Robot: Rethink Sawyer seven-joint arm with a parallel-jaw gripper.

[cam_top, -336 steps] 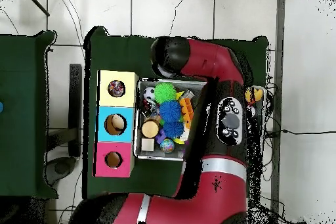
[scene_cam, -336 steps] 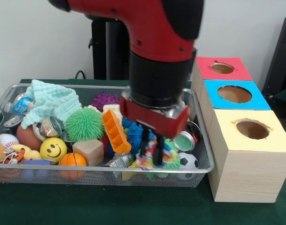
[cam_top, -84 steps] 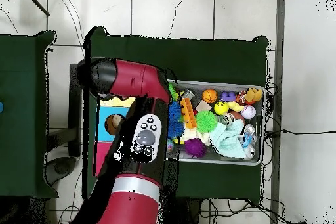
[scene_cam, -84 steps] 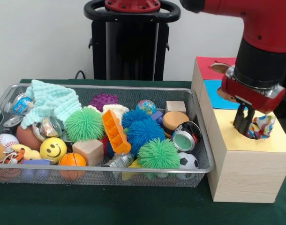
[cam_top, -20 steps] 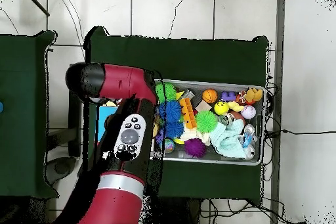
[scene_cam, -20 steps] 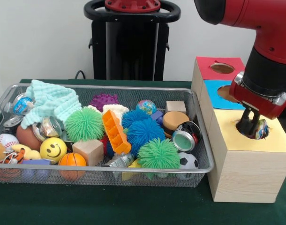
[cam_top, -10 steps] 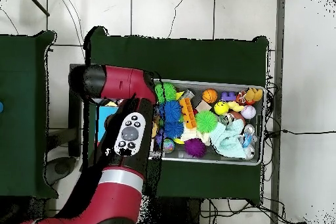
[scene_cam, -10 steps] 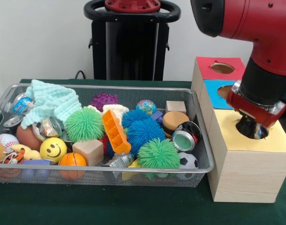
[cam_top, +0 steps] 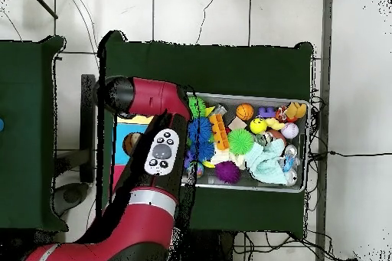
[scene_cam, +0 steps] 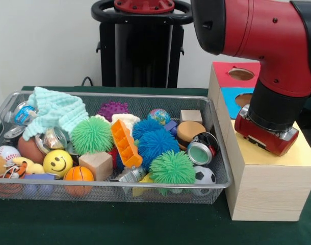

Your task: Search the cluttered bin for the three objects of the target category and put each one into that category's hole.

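Observation:
The wire mesh bin (scene_cam: pixel 114 94) sits left of the pale wooden box (scene_cam: pixel 267 189); it also shows in the overhead view (cam_top: pixel 249 97). My gripper (scene_cam: pixel 266 137) is lowered onto the yellow-surrounded hole, and its red wrist covers the opening. Only the yellow paper (scene_cam: pixel 303 153) around the hole shows. Its tips are hidden inside, so its state cannot be told. No spotted cloth piece shows in the bin or at the hole. In the overhead view the arm (cam_top: pixel 157 158) hides the yellow hole.
The bin holds a mint-green ribbed cloth (scene_cam: pixel 53 109), a cream cloth (scene_cam: pixel 126 120), spiky balls (scene_cam: pixel 92 135), a smiley ball (scene_cam: pixel 57 162), wooden blocks (scene_cam: pixel 98 164) and tins (scene_cam: pixel 199 152). The blue-surrounded hole (scene_cam: pixel 242 98) and red-surrounded hole (scene_cam: pixel 241 74) lie behind my wrist.
My arm has swung right and lowered, sinking the gripper into the yellow hole. The spotted cloth seen at the hole's edge a second ago no longer shows.

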